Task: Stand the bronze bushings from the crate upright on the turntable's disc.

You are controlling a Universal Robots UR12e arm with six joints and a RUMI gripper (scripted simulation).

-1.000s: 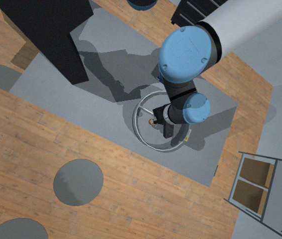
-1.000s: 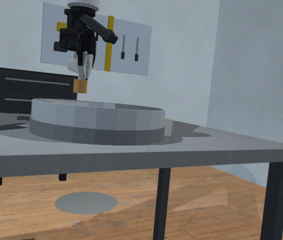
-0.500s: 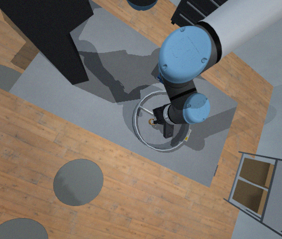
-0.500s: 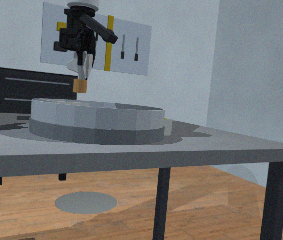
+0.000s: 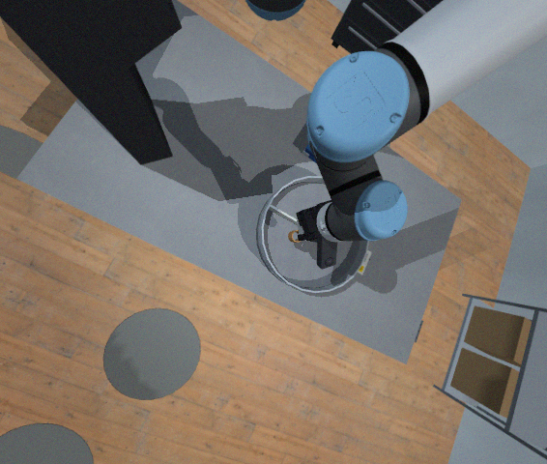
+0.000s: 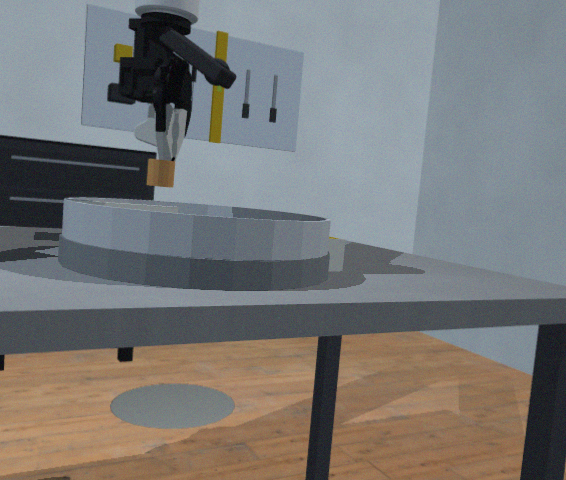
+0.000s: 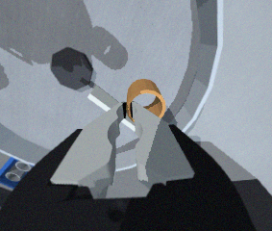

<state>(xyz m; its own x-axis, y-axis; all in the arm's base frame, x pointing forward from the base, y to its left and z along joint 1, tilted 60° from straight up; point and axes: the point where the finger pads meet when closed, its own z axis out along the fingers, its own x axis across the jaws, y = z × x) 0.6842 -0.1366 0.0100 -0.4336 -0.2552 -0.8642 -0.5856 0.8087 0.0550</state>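
Observation:
My gripper (image 7: 128, 103) is shut on the wall of a bronze bushing (image 7: 146, 98), a short orange-brown sleeve that hangs upright with its open end down. In the exterior view the bronze bushing (image 6: 159, 172) hangs a little above the rim of the round grey turntable (image 6: 194, 241), near its left side. From above, the bushing (image 5: 291, 235) is over the disc (image 5: 308, 242), inside the rim. The dark hub (image 7: 71, 67) is to the upper left in the wrist view, apart from the bushing. A corner of the blue crate (image 7: 12, 172) with steel bushings shows at the lower left.
The turntable stands on a grey table (image 6: 428, 294). A black cabinet (image 5: 84, 70) overhangs the table's far left. A white line (image 7: 111, 112) runs across the disc from the hub. A shelf frame (image 5: 508, 360) stands off the table to the right.

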